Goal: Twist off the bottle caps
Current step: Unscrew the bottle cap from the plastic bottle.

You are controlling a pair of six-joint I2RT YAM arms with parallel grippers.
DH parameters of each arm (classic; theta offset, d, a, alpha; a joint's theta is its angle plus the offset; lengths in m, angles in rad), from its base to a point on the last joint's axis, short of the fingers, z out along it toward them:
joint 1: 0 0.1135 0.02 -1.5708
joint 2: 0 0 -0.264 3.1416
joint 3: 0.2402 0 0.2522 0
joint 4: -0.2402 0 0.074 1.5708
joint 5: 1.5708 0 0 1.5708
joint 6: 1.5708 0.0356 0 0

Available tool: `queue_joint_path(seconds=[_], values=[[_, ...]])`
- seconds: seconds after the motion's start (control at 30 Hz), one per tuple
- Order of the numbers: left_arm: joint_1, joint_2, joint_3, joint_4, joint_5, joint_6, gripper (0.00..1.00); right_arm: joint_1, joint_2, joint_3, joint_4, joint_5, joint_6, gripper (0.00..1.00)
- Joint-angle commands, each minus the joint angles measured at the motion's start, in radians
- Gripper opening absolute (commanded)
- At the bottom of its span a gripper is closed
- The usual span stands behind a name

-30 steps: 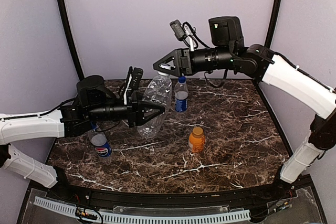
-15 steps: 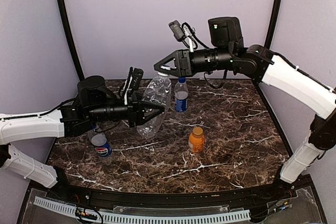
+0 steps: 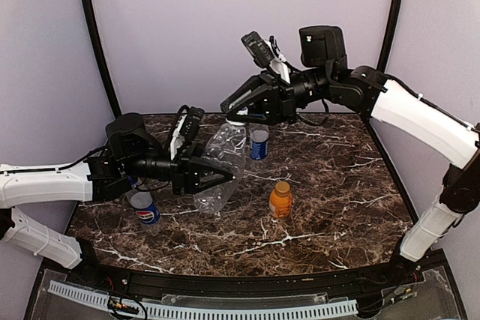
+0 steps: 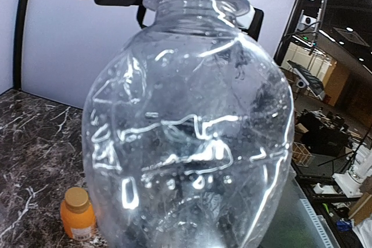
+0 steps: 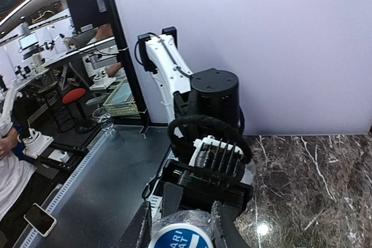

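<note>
Your right gripper (image 5: 180, 232) has its fingers (image 5: 143, 227) pressed against either side of the white cap (image 5: 179, 237), pinching it at the top of the clear bottle (image 3: 222, 157). Your left gripper (image 3: 215, 175) is clamped around that bottle's crumpled body. It holds the bottle tilted in the air over the middle of the table (image 3: 337, 177), with the neck leaning far and right. The blue-labelled bottle (image 3: 259, 140) stands upright just right of the held one. The orange bottle (image 3: 280, 200) stands nearer, toward the middle. The Pepsi bottle (image 3: 144, 207) sits beneath your left arm, at the left.
</note>
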Motion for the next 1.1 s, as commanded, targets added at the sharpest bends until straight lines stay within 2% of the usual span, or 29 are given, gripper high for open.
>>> queue_joint_path(seconds=[0.0, 0.1, 0.23, 0.5, 0.77, 0.87, 1.07], values=[[-0.003, -0.033, -0.025, 0.171, 0.144, -0.073, 0.34, -0.014, 0.031, 0.026, 0.004, -0.196, -0.112, 0.17], [-0.002, -0.030, -0.025, 0.168, 0.136, -0.065, 0.34, -0.014, 0.026, 0.019, 0.012, -0.156, -0.089, 0.19], [-0.003, -0.027, -0.020, 0.153, 0.119, -0.049, 0.34, -0.015, 0.013, 0.008, 0.021, -0.098, -0.055, 0.27], [-0.003, -0.037, -0.020, 0.091, 0.039, -0.010, 0.33, -0.014, -0.004, 0.003, 0.042, 0.003, 0.041, 0.49], [-0.003, -0.046, 0.005, 0.005, -0.075, 0.030, 0.33, -0.010, -0.061, -0.031, 0.077, 0.066, 0.118, 0.76], [-0.003, -0.041, 0.018, -0.027, -0.127, 0.047, 0.33, -0.003, -0.083, -0.026, 0.076, 0.155, 0.171, 0.83], [-0.003, -0.022, 0.043, -0.067, -0.196, 0.062, 0.33, 0.019, -0.048, 0.054, -0.020, 0.491, 0.324, 0.86]])
